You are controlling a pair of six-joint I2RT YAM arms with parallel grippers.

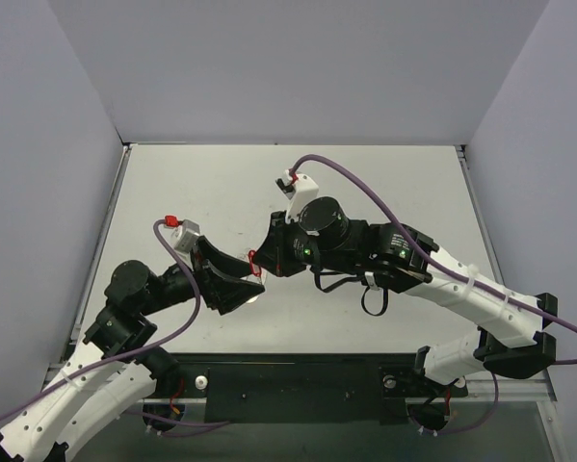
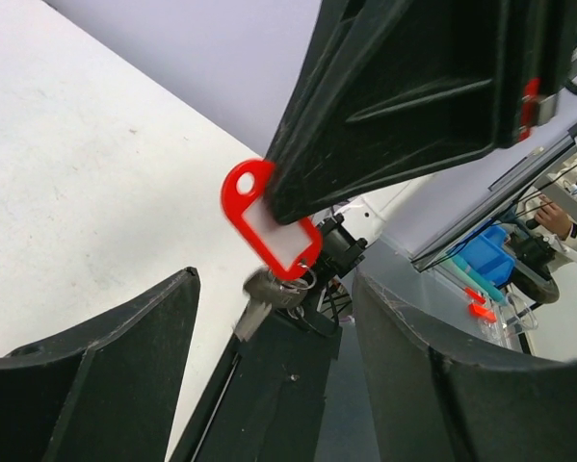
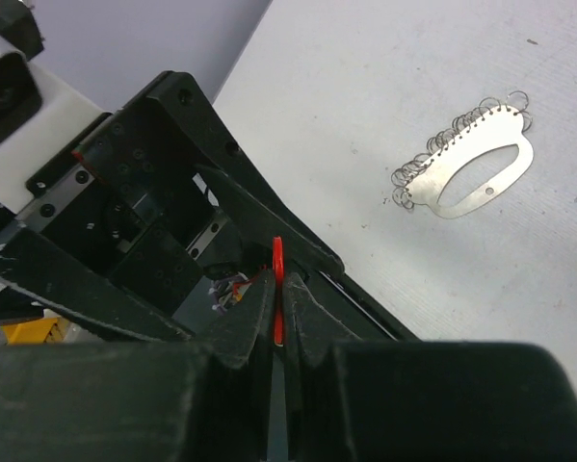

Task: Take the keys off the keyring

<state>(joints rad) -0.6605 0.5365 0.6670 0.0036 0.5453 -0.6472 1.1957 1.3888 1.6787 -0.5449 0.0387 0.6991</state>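
Note:
A red plastic tag (image 2: 269, 226) with a white label hangs in mid-air over the table. A small wire ring (image 2: 305, 279) under it carries a grey metal key (image 2: 261, 300), blade pointing down-left. My right gripper (image 3: 278, 281) is shut on the tag, seen edge-on in its wrist view (image 3: 277, 252). Its black fingers (image 2: 394, 125) clamp the tag's upper side. My left gripper (image 2: 276, 289) is open, fingers spread wide, with the key between the fingertips, touching neither. In the top view both grippers, left (image 1: 236, 279) and right (image 1: 266, 258), meet at the tag (image 1: 253, 258).
The white table (image 1: 394, 192) is walled at back and sides. A black base plate (image 1: 298, 385) runs along the near edge. A silvery oval shape with a curly fringe (image 3: 471, 164) lies on the table. Purple cables (image 1: 365, 188) arch over the arms.

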